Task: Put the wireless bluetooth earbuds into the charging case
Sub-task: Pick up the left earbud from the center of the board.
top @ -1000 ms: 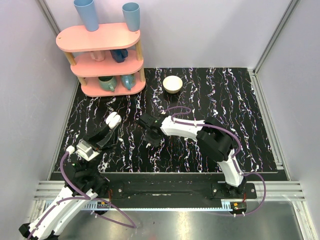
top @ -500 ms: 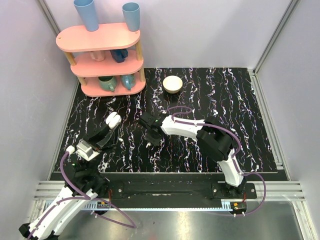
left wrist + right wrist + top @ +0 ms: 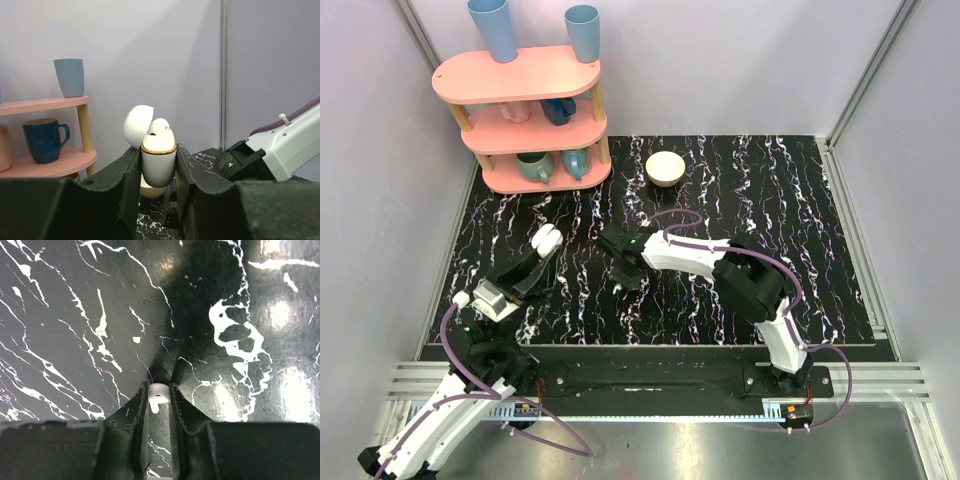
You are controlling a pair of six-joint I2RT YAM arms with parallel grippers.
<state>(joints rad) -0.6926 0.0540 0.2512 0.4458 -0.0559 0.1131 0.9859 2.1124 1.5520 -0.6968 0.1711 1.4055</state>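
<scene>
My left gripper (image 3: 157, 172) gripped the open case (image 3: 159, 150), one earbud (image 3: 160, 126) seated inside; my right gripper (image 3: 158, 401) pinched the other earbud (image 3: 157, 392) on the table (image 3: 75, 315).

1. I see my right gripper (image 3: 158, 388) clamped on a small white earbud (image 3: 156, 400), held between its dark fingers.
2. Beneath it lies the glossy black tabletop (image 3: 65, 300), streaked with white.

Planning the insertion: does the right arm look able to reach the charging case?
Probably yes: the left hand holds the charging case, lid open, and nothing stands between it and the right arm.
</scene>
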